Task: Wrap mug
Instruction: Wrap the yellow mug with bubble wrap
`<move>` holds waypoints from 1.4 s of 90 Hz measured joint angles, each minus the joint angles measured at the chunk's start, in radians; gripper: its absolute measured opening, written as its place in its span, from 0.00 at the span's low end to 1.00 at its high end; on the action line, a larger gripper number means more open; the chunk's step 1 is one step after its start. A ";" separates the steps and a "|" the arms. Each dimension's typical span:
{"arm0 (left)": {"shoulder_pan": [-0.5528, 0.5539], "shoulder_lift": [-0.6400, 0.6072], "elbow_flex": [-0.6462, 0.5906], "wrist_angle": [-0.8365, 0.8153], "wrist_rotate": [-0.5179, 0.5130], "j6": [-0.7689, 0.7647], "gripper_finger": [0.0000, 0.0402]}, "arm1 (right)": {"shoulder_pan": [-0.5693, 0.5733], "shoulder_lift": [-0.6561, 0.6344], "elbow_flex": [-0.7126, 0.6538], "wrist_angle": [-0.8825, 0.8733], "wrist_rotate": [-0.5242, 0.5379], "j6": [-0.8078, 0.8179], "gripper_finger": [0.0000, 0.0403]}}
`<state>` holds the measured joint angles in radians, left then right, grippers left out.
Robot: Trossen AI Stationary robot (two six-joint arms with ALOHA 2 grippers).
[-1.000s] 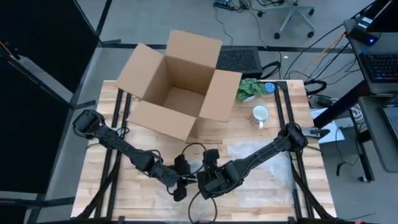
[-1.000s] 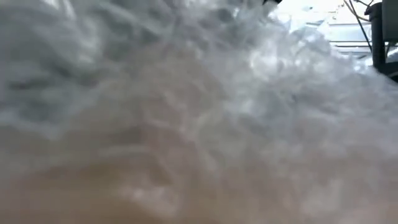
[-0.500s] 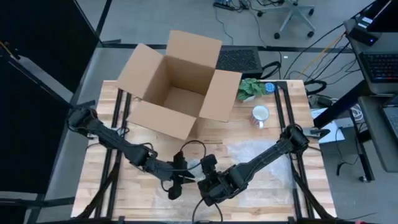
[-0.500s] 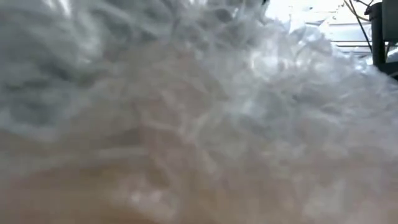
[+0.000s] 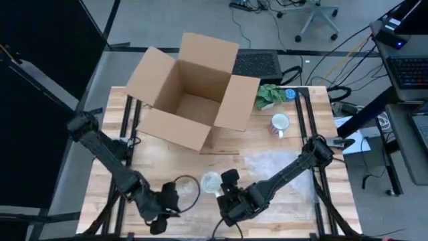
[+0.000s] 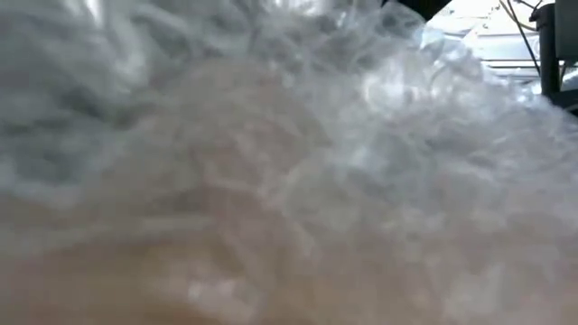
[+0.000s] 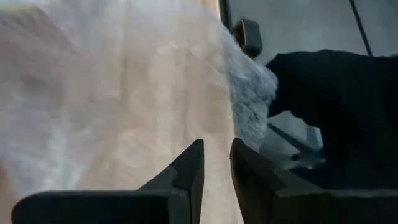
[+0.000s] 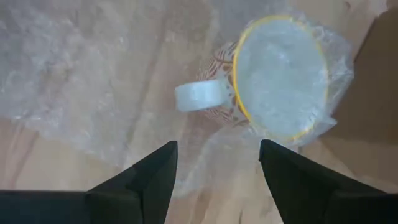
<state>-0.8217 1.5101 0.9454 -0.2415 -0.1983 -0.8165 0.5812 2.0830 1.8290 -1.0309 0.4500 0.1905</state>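
A mug (image 8: 273, 78) with a yellow rim and a white handle sits on the wooden bench (image 5: 167, 161), near the front edge. Clear bubble wrap (image 8: 81, 81) lies under and around it, and more of it covers the mug's round mouth. The wrap is thin, crinkly and see-through, with little bumps all over. In the high view the wrapped mug (image 5: 211, 182) looks like a pale round lump between the two arms. In the low view the bubble wrap (image 6: 271, 181) fills almost all the picture like a white cloud.

The right gripper (image 5: 231, 201) is just in front of the mug, pointing at it. Its jaws are spread wide, with nothing between them. The two dark fingers (image 8: 146, 180) are pointed like wedges.

The left gripper (image 5: 160, 211) is near the front edge of the bench, off to the left of the mug. Its jaws are almost pressed together, with only a thin gap, and they hold nothing.

A big brown cardboard box (image 5: 190, 90) stands at the back of the bench with its four flaps open. Nothing shows inside it. A second mug (image 5: 280, 123), white, stands to the right of the box. Behind it lies something green and leafy (image 5: 269, 95).
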 joint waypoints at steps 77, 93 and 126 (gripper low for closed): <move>-0.119 0.459 0.366 0.014 -0.151 0.170 0.32 | 0.173 0.000 0.000 0.011 0.028 0.303 0.53; -0.143 0.518 0.456 -0.025 -0.251 0.170 0.28 | 0.209 0.000 0.000 0.011 0.042 0.369 0.53; -0.132 0.597 0.460 -0.056 -0.283 0.167 0.28 | 0.239 0.000 0.000 0.018 0.080 0.409 0.53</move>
<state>-0.9533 2.1069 1.4055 -0.2979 -0.4810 -0.6491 0.8200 2.0830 1.8294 -1.0130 0.5297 0.5991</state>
